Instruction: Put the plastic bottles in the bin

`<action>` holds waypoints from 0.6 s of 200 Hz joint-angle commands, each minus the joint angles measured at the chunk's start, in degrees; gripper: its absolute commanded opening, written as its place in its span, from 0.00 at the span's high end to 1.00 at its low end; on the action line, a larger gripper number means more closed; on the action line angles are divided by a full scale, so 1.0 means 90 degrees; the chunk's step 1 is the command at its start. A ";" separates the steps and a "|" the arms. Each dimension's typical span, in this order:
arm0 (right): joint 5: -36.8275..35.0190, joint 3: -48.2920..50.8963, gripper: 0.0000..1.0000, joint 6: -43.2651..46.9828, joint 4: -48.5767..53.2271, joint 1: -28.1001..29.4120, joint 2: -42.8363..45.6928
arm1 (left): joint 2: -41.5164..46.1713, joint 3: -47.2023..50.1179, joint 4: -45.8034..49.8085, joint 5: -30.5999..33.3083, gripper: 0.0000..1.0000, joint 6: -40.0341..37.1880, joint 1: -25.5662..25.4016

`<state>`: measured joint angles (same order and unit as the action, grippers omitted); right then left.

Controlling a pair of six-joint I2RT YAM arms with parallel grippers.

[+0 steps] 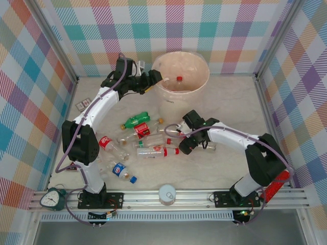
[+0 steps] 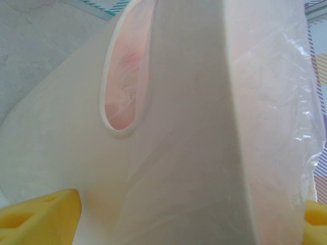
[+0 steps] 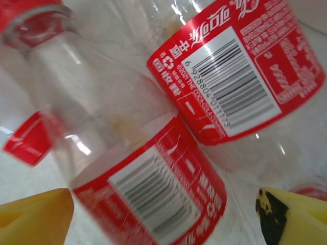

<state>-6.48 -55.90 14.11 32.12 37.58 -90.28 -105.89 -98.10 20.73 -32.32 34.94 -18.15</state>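
1. Several plastic bottles (image 1: 145, 139) lie on their sides in a loose cluster on the desk (image 1: 225, 168), in front of the bin (image 1: 172, 101) and just left of the right hand (image 1: 180, 135). One red-capped bottle (image 1: 179, 80) already sits inside the bin.
2. The right arm is by far the nearer to the cluster. In its wrist view, a clear front bottle (image 3: 145, 178) with a red label lies straight ahead between the fingertips (image 3: 36, 214). Its long axis runs slantwise, cap up-left, so it sits askew to the line between the tips.
3. A second bottle (image 3: 235, 76) lies close behind it, which I judge could get in the way of a clean pinch.
4. The right hand (image 3: 163, 217) has its fingers apart and is clamped on nothing. Whether a tip touches plastic, I cannot tell.
5. The left hand (image 1: 152, 79) hangs at the bin's left rim. Its wrist view faces the bin (image 2: 179, 127) wall, with fingers spread wide and empty.
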 commanded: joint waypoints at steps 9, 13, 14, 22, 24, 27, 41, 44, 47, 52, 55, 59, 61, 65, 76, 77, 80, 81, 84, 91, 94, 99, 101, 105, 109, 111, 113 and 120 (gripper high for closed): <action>-0.0229 0.0059 0.15 -0.0076 -0.0319 0.0042 -0.0265 | 0.0044 0.0119 0.0706 0.0336 0.17 -0.0302 -0.0063; -0.0220 0.0073 0.16 -0.0099 -0.0316 0.0043 -0.0290 | 0.0051 0.0114 0.0693 0.0335 0.17 -0.0300 -0.0063; -0.0214 0.0071 0.16 -0.0101 -0.0312 0.0043 -0.0296 | 0.0058 0.0117 0.0689 0.0342 0.17 -0.0299 -0.0063; -0.0137 0.0111 0.16 -0.0145 -0.0309 0.0043 -0.0351 | 0.0073 0.0118 0.0681 0.0338 0.17 -0.0309 -0.0065; -0.0105 0.0121 0.16 -0.0155 -0.0308 0.0043 -0.0365 | 0.0075 0.0114 0.0677 0.0334 0.17 -0.0315 -0.0064; -0.0075 0.0134 0.16 -0.0168 -0.0307 0.0050 -0.0376 | 0.0076 0.0117 0.0675 0.0336 0.17 -0.0322 -0.0063; 0.0043 0.0208 0.14 -0.0238 -0.0306 0.0047 -0.0463 | 0.0066 0.0116 0.0685 0.0346 0.17 -0.0337 -0.0063; 0.0039 0.0221 0.14 -0.0264 -0.0309 0.0054 -0.0483 | 0.0057 0.0110 0.0685 0.0342 0.17 -0.0344 -0.0063; 0.0032 0.0238 0.14 -0.0282 -0.0315 0.0059 -0.0502 | 0.0055 0.0110 0.0685 0.0343 0.17 -0.0354 -0.0063; 0.0028 0.0261 0.14 -0.0304 -0.0312 0.0053 -0.0525 | 0.0039 0.0110 0.0685 0.0341 0.17 -0.0353 -0.0063; 0.0027 0.0269 0.14 -0.0321 -0.0313 0.0057 -0.0541 | 0.0030 0.0110 0.0685 0.0339 0.17 -0.0356 -0.0063; 0.0005 0.0290 0.14 -0.0336 -0.0318 0.0050 -0.0549 | 0.0012 0.0110 0.0677 0.0333 0.17 -0.0355 -0.0063; -0.0005 0.0297 0.14 -0.0349 -0.0325 0.0057 -0.0551 | 0.0009 0.0110 0.0676 0.0332 0.17 -0.0351 -0.0063; -0.0020 0.0316 0.15 -0.0373 -0.0341 0.0062 -0.0554 | -0.0002 0.0110 0.0676 0.0331 0.17 -0.0343 -0.0063; -0.0022 0.0367 0.17 -0.0421 -0.0382 0.0051 -0.0497 | -0.0042 0.0110 0.0648 0.0312 0.17 -0.0328 -0.0065; -0.0022 0.0374 0.17 -0.0428 -0.0379 0.0052 -0.0492 | -0.0047 0.0110 0.0647 0.0311 0.17 -0.0328 -0.0064; -0.0031 0.0387 0.17 -0.0439 -0.0386 0.0063 -0.0466 | -0.0056 0.0110 0.0646 0.0313 0.17 -0.0330 -0.0063; -0.0031 0.0389 0.17 -0.0442 -0.0390 0.0058 -0.0457 | -0.0058 0.0110 0.0646 0.0306 0.17 -0.0329 -0.0063; -0.0032 0.0399 0.18 -0.0458 -0.0398 0.0051 -0.0428 | -0.0068 0.0101 0.0637 0.0309 0.17 -0.0326 -0.0063; -0.0032 0.0419 0.18 -0.0478 -0.0391 0.0062 -0.0341 | -0.0085 0.0091 0.0643 0.0304 0.17 -0.0322 -0.0063; -0.0039 0.0427 0.19 -0.0488 -0.0377 0.0060 -0.0297 | -0.0090 0.0085 0.0642 0.0307 0.17 -0.0318 -0.0063; -0.0050 0.0415 0.20 -0.0501 -0.0335 0.0055 -0.0235 | -0.0096 0.0080 0.0636 0.0307 0.17 -0.0321 -0.0063; -0.0061 0.0412 0.20 -0.0503 -0.0312 0.0061 -0.0216 | -0.0103 0.0073 0.0641 0.0309 0.17 -0.0321 -0.0066; -0.0071 0.0390 0.21 -0.0512 -0.0252 0.0063 -0.0156 | -0.0109 0.0066 0.0636 0.0312 0.17 -0.0327 -0.0063; -0.0082 0.0377 0.22 -0.0513 -0.0199 0.0058 -0.0086 | -0.0119 0.0061 0.0639 0.0302 0.17 -0.0323 -0.0063; -0.0088 0.0373 0.22 -0.0513 -0.0168 0.0059 -0.0057 | -0.0120 0.0061 0.0634 0.0308 0.17 -0.0324 -0.0063; -0.0092 0.0364 0.23 -0.0513 -0.0145 0.0066 -0.0025 | -0.0125 0.0061 0.0628 0.0302 0.17 -0.0322 -0.0063; -0.0091 0.0344 0.24 -0.0503 -0.0058 0.0063 0.0114 | -0.0129 0.0052 0.0633 0.0307 0.17 -0.0325 -0.0065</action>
<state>-7.11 -52.47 10.85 29.36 37.60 -93.62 -105.65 -98.10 20.88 -31.48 34.50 -18.24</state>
